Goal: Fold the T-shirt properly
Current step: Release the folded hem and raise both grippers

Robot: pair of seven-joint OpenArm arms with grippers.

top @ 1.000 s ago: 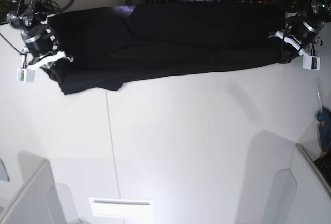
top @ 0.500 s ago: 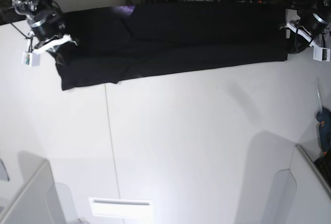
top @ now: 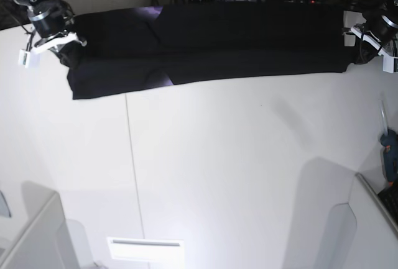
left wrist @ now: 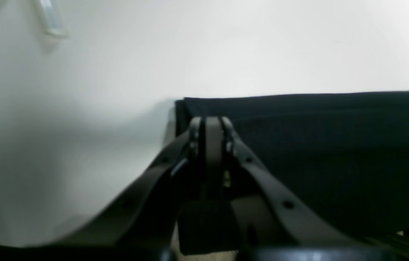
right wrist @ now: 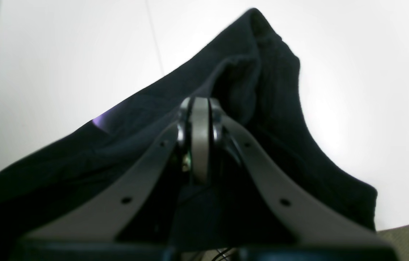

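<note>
Right gripper (right wrist: 200,119) jaws pinched together on the T-shirt (top: 211,42) at one end; left gripper (left wrist: 209,134) clamped on the other end; the black cloth stretches between them along the white table's (top: 236,176) far edge.

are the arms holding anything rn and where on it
Both hold the T-shirt, stretched between them: the right gripper is shut on its sleeve end, the left gripper on the opposite end's corner.
</note>
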